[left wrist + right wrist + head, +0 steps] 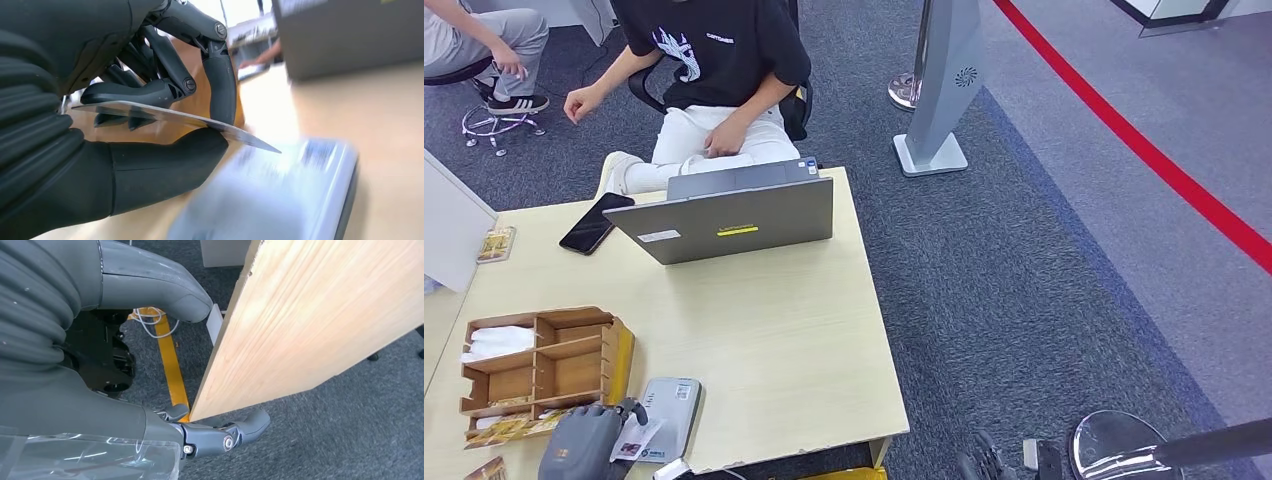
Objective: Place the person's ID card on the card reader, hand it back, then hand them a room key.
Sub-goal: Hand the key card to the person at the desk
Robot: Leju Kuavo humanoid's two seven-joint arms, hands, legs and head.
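My left hand [584, 440] is at the table's near edge and pinches the ID card [637, 440] between thumb and a finger. The card [175, 117] is held nearly flat, its free corner just above the grey card reader [280, 200], which looks blurred. The card reader [671, 408] lies right beside the hand. A wooden organizer [544, 365] to the left holds patterned cards [509, 428] in its front slot. My right hand [979, 465] hangs below the table's right corner, its fingers [225, 435] apart and holding nothing. The person [719, 60] sits behind the laptop.
A grey laptop [734, 220] stands open at the far side of the table [804, 330], with a black phone [596, 222] to its left and a patterned card [496, 243] further left. A grey kiosk stand [939, 90] is on the carpet. Another person [484, 40] sits at far left.
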